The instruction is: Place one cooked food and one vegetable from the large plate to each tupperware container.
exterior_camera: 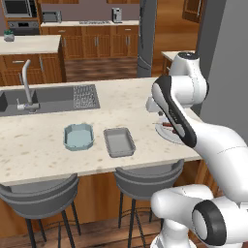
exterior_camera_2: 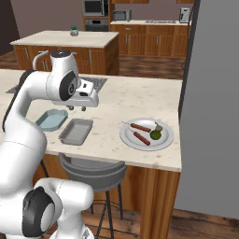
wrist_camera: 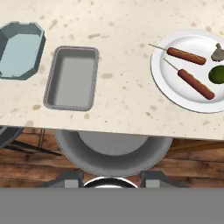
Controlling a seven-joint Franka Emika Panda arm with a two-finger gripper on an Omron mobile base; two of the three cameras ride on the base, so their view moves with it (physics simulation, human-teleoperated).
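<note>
On the large plate (wrist_camera: 175,83) lie two skewered sausages (wrist_camera: 195,84) and vegetables (wrist_camera: 216,74).

1. left base view: from behind-left of the arm, looking down across the counter (exterior_camera: 126,104).
2. right base view: from behind-right, same counter.
3. hand view: straight down, nearer; all share the large plate (wrist_camera: 175,83) and both containers.

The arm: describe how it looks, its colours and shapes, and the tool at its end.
The arm is built of glossy white, rounded segments joined by dark grey to black joints, with round dark caps at the elbows. A black band runs along one link. The tool hangs from a boxy white hand with a dark underside and has two small dark fingers. No cables show.
</note>
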